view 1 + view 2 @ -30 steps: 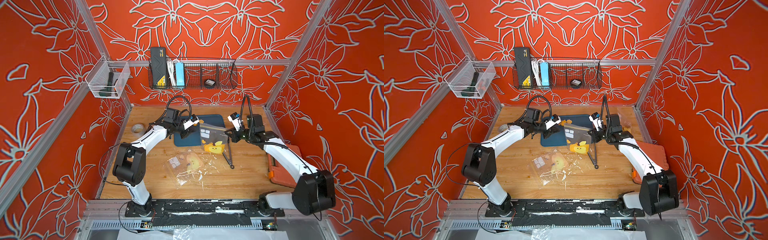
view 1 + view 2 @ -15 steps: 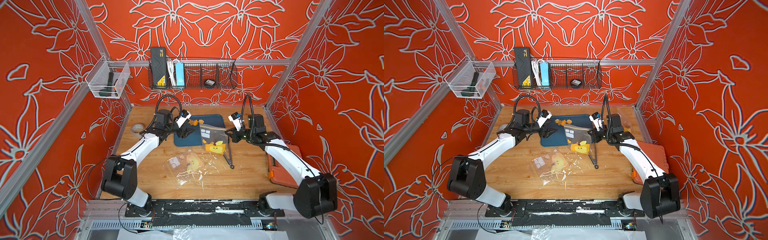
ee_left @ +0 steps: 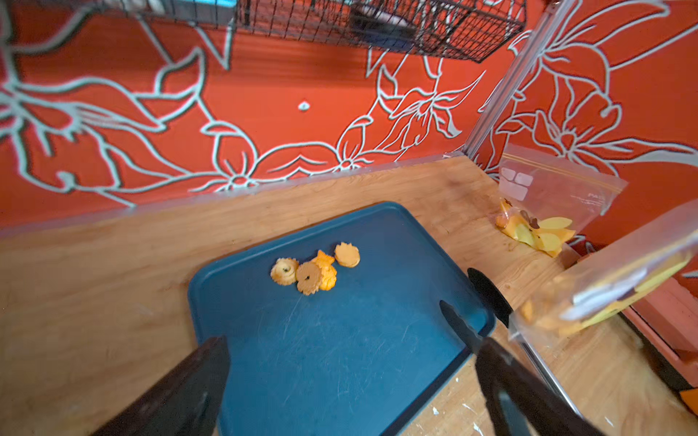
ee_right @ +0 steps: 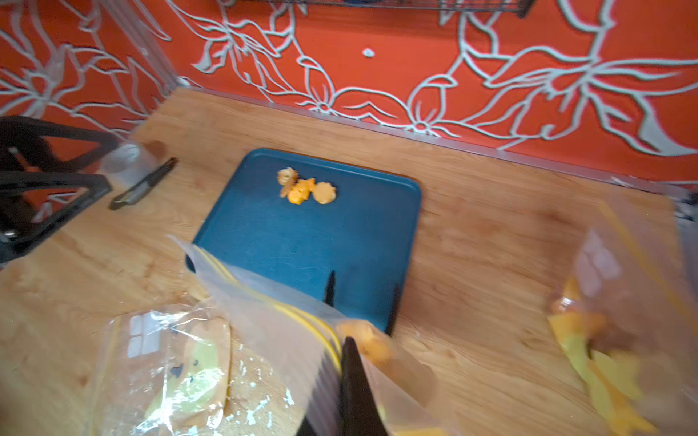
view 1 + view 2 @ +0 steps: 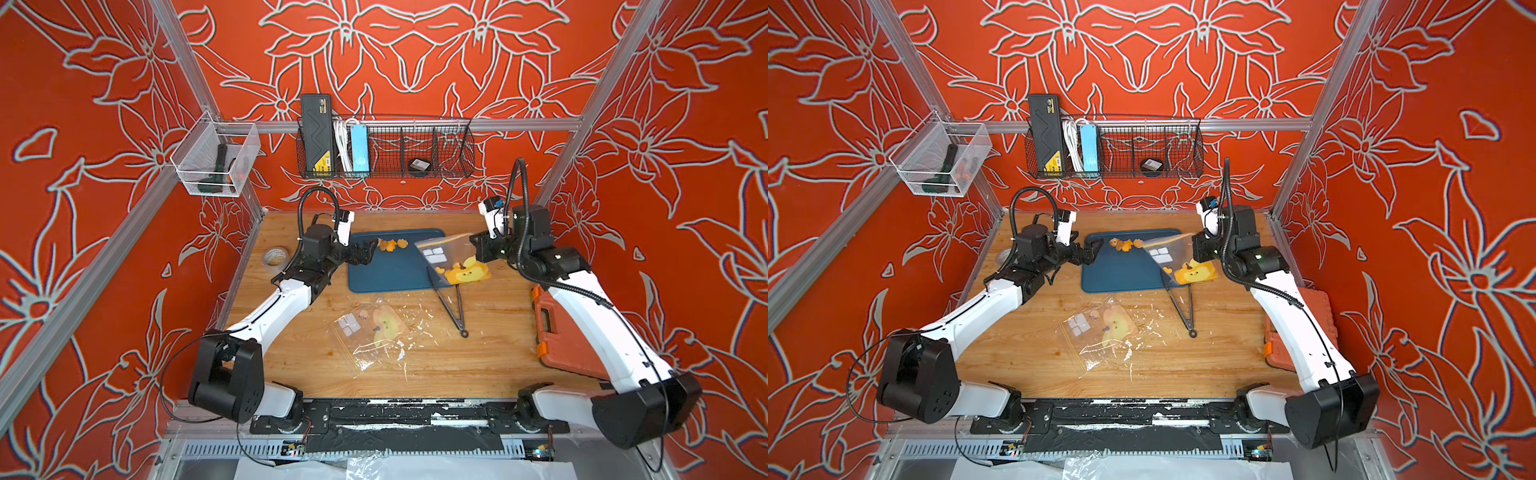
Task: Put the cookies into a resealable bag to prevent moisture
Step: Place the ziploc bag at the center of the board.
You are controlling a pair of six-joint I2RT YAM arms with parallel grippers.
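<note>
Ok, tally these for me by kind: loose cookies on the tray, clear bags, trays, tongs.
Loose cookies: 4
Clear bags: 3 (one held up, one lying flat, one by the far corner)
Tray: 1
Tongs: 1
Total: 9

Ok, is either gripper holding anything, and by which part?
The right gripper pinches the resealable bag at its yellow zip edge, near one end. The left gripper is open, holding nothing.
</note>
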